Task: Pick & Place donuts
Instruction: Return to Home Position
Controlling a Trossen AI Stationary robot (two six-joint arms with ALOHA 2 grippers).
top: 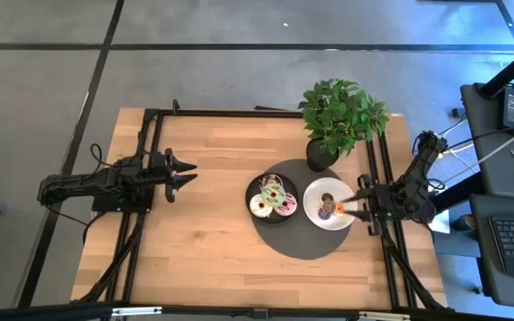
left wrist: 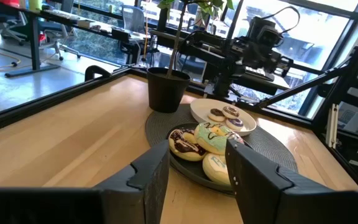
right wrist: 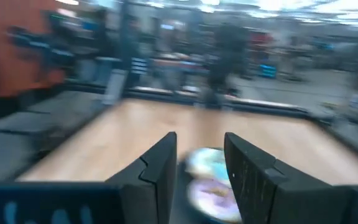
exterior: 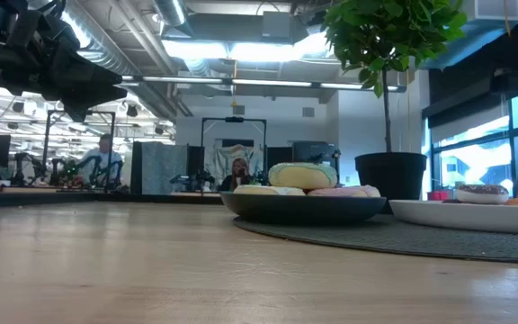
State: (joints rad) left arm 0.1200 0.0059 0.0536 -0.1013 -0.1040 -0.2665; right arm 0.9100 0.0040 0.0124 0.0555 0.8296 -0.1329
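Centrally, donuts [top: 272, 198] on black plate [top: 250, 189], potted plant [top: 339, 116], white plate [top: 313, 198] beside

We see open worktop [top: 205, 234] left of the round mat [top: 306, 241]; the potted plant [top: 339, 116] stands tall at its far edge.

The left arm [top: 87, 185] is seen folded low at 9 o'clock in the high view, with the left gripper [top: 186, 173] pointed toward 3 o'clock and its fingers parted. The right arm [top: 420, 165] is bent at 3 o'clock. The right gripper [top: 353, 205] is aimed toward 9 o'clock, fingers likewise set apart.
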